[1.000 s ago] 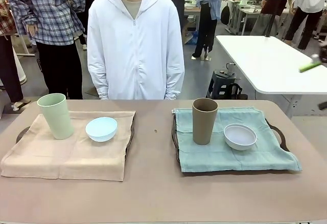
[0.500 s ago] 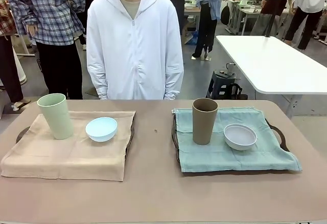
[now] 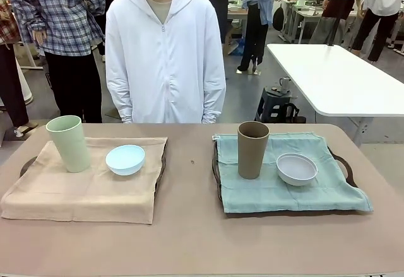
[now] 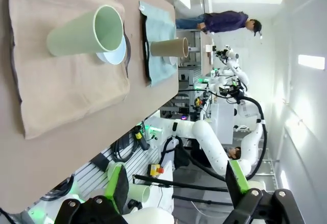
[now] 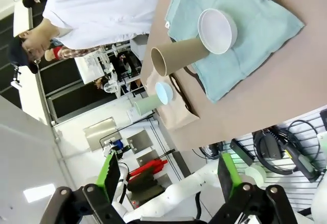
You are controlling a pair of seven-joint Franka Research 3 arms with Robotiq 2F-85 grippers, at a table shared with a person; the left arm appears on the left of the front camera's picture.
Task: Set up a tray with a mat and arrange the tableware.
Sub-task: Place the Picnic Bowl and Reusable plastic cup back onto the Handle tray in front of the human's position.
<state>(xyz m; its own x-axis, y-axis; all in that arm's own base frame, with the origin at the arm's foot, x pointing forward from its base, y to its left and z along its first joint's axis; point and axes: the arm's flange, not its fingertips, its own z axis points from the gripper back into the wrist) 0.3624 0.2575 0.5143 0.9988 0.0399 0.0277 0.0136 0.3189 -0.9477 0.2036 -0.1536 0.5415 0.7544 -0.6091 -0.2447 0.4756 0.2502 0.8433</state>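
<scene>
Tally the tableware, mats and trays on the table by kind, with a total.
Tumblers: 2, pale green tumbler, brown tumbler
Bowls: 2, light blue bowl, white bowl
Mats: 2, beige mat, teal mat
Trays: 2, left tray, right tray
Total: 8

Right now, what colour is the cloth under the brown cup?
Pale teal, a blue-green cloth under the brown cup; the front view shows it best.
</scene>
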